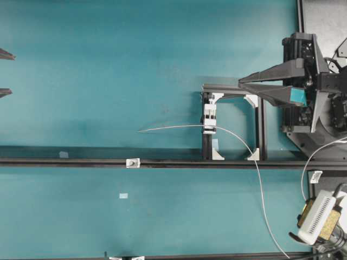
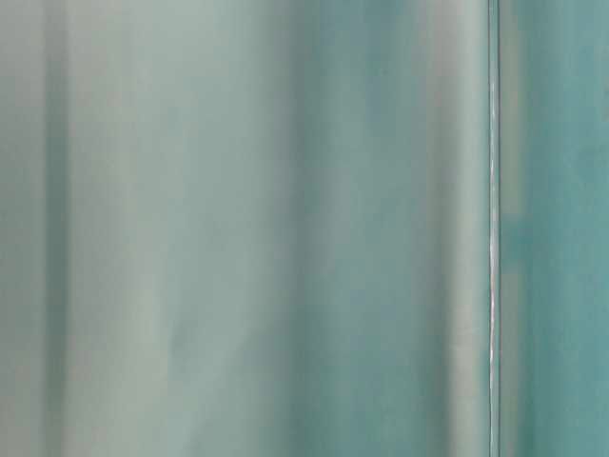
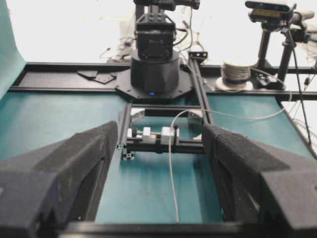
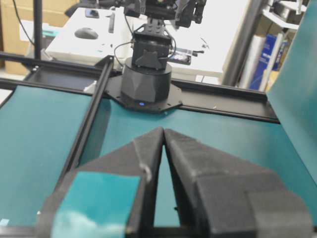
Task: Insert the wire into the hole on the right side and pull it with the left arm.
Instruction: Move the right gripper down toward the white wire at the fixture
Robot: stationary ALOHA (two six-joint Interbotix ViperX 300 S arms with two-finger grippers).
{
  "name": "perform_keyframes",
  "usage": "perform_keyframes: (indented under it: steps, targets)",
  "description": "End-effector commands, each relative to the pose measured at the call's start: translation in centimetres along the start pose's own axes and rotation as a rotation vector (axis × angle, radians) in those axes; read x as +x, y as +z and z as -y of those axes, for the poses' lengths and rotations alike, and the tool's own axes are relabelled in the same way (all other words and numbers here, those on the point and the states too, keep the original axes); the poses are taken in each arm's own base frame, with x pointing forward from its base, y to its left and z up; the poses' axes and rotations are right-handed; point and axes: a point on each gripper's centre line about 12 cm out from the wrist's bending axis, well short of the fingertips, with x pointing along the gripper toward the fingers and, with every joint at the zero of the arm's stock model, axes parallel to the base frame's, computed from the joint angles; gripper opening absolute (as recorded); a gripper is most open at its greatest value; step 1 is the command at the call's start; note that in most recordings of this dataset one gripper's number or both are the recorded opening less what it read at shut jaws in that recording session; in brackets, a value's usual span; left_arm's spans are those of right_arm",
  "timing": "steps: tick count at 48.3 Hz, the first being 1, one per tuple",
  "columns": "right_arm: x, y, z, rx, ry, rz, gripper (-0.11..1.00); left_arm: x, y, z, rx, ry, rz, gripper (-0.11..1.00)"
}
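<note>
Overhead view: the wire (image 1: 173,127) is lying with its long axis running roughly left-right across the middle of the frame, its free stiff tip pointing left at centre, its body passing through the white clamp block (image 1: 209,117) on the black frame (image 1: 233,86) and then curving down toward the lower right edge. The white clamp block carrying the hole (image 1: 132,162) is sitting on the black frame, right of the wire tip; the opening itself is too small to make out. The right gripper (image 1: 242,82) is sitting at right of frame, fingers pointing left, tips just above and right of the clamp block, so it is clearly the nearer arm to the wire. In its wrist view the tips are meeting, nothing between them. The left gripper (image 1: 6,73) is showing only as two finger ends at the far left edge, well apart from wire and hole; its wrist view is showing the fingers (image 3: 74,163) spread wide, the wire lying between them ahead. No legible labels or writing. Table-level view is showing blurred teal only.
</note>
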Motion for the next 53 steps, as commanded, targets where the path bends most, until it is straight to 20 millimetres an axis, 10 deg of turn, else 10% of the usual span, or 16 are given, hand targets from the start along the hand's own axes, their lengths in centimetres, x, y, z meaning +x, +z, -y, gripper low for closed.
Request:
perform_keyframes:
  steps: [1, 9, 18, 25, 35, 38, 48, 53]
  targets:
    - [0.0, -0.1, 0.2, 0.001, -0.011, -0.002, 0.24, -0.3, -0.5, -0.1, -0.014, 0.009, 0.014, 0.24]
    - [-0.3, -2.0, 0.2, -0.001, -0.012, -0.031, 0.02, -0.6, -0.9, -0.1, -0.014, 0.010, 0.040, -0.01]
    - [0.2, -3.3, 0.3, 0.002, -0.016, -0.089, 0.02, -0.1, -2.4, -0.2, -0.016, 0.011, -0.025, -0.08]
    - [1.3, -4.2, 0.5, 0.009, -0.026, -0.143, 0.02, 0.6, -3.3, -0.2, -0.019, 0.012, -0.071, 0.06]
    - [2.8, -5.3, 0.7, 0.040, -0.035, -0.203, 0.03, 1.4, -4.7, -0.2, -0.019, 0.013, -0.135, 0.57]
    - [3.0, -5.6, 0.7, 0.049, -0.036, -0.217, 0.13, 1.7, -5.2, -0.2, -0.019, 0.014, -0.158, 0.72]
    - [3.9, -6.8, 0.7, 0.080, -0.041, -0.255, 0.68, 2.7, -6.6, -0.2, -0.017, 0.014, -0.224, 0.72]
    - [4.4, -7.4, 0.8, 0.085, -0.043, -0.281, 0.69, 3.0, -7.2, -0.2, -0.016, 0.015, -0.250, 0.72]
